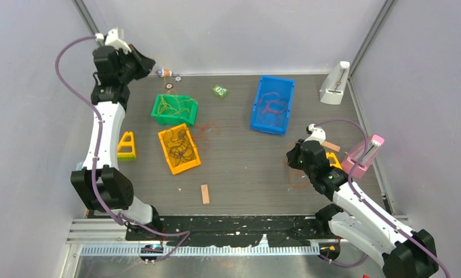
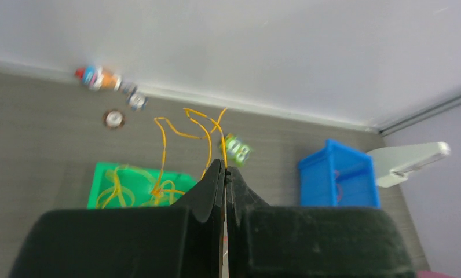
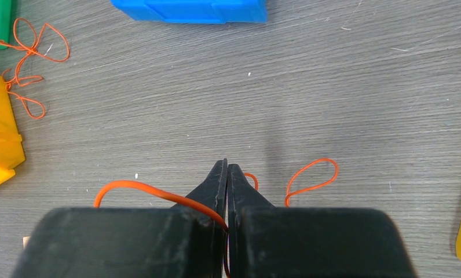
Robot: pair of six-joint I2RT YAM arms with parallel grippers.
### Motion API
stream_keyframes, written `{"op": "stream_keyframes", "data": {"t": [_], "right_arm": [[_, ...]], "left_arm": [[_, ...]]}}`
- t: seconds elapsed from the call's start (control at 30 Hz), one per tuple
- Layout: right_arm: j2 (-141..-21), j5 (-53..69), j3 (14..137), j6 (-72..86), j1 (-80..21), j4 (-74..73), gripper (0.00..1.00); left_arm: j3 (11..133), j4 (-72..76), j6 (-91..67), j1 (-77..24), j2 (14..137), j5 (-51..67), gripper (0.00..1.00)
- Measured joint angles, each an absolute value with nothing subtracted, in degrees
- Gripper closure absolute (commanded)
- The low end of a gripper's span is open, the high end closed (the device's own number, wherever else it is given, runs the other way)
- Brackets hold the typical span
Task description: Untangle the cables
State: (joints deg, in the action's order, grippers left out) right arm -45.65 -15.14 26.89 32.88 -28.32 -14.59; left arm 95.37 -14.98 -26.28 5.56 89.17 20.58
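High at the back left, my left gripper (image 1: 152, 63) (image 2: 224, 168) is shut on a thin yellow-orange cable (image 2: 205, 128). That strand loops down to the tangle of yellow-orange cables (image 1: 173, 105) in the green bin (image 1: 170, 120) (image 2: 99, 175). Low over the table at the right, my right gripper (image 1: 289, 158) (image 3: 227, 165) is shut on an orange cable (image 3: 136, 187), whose loop (image 3: 313, 176) lies just ahead of it. Another orange cable (image 1: 208, 127) (image 3: 28, 47) lies loose beside the bins. Dark cables (image 1: 179, 145) fill the orange bin (image 1: 163, 148), and red ones (image 1: 273, 106) lie in the blue bin (image 1: 267, 124).
A yellow triangular stand (image 1: 127, 146) sits by the left arm. At the right are a white stand (image 1: 334, 84) and a pink stand (image 1: 364, 156). A small wooden block (image 1: 205, 193) lies near the front. A green tag (image 1: 219, 91) and small parts (image 1: 167, 73) rest by the back wall.
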Motion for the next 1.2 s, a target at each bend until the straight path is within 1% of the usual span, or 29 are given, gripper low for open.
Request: {"op": "stream_keyframes", "data": {"t": [0.17, 0.3, 0.47, 0.67, 0.77, 0.93, 0.97, 1.0, 1.1, 1.13, 1.2], "right_arm": [[-45.69, -14.79, 26.89, 32.91, -28.32, -14.61, 0.95], [-45.69, -14.22, 26.92, 32.93, -28.32, -14.59, 0.95], [-45.63, -13.96, 27.16, 33.08, -28.32, -14.61, 0.95], [-44.6, -14.0, 27.44, 33.1, -28.32, -14.83, 0.95], [-44.16, -14.02, 27.46, 33.1, -28.32, -14.98, 0.95], [-43.33, -14.04, 27.55, 33.1, -28.32, -15.55, 0.94], [-43.22, -14.04, 27.55, 33.1, -28.32, -15.53, 0.95], [-43.13, -14.04, 27.55, 33.1, -28.32, -15.57, 0.95], [-43.75, -14.31, 27.83, 33.08, -28.32, -16.23, 0.95], [-44.34, -14.28, 28.05, 32.99, -28.32, -16.4, 0.95], [-46.41, -13.98, 28.88, 32.64, -28.32, -16.88, 0.95]], "left_arm": [[80.03, -9.96, -25.43, 5.58, 86.06, 13.1, 1.0], [75.26, -6.5, -24.64, 5.58, 87.81, 10.0, 1.0], [75.09, -3.09, -23.94, 5.58, 92.31, 8.58, 1.0], [75.94, -6.24, -23.94, 5.58, 98.41, 9.69, 1.0], [76.9, -11.0, -24.51, 5.58, 101.36, 10.63, 1.0], [87.7, -21.89, -24.32, 5.58, 111.42, 13.56, 1.0], [90.04, -23.35, -24.03, 5.58, 113.67, 14.15, 0.99], [91.79, -24.73, -23.9, 5.58, 115.63, 14.63, 0.94], [92.95, -27.57, -23.49, 5.58, 118.52, 15.9, 0.77], [92.82, -28.4, -23.46, 5.58, 118.72, 16.16, 0.69], [92.2, -28.84, -23.11, 5.43, 118.45, 16.29, 0.59]]}}
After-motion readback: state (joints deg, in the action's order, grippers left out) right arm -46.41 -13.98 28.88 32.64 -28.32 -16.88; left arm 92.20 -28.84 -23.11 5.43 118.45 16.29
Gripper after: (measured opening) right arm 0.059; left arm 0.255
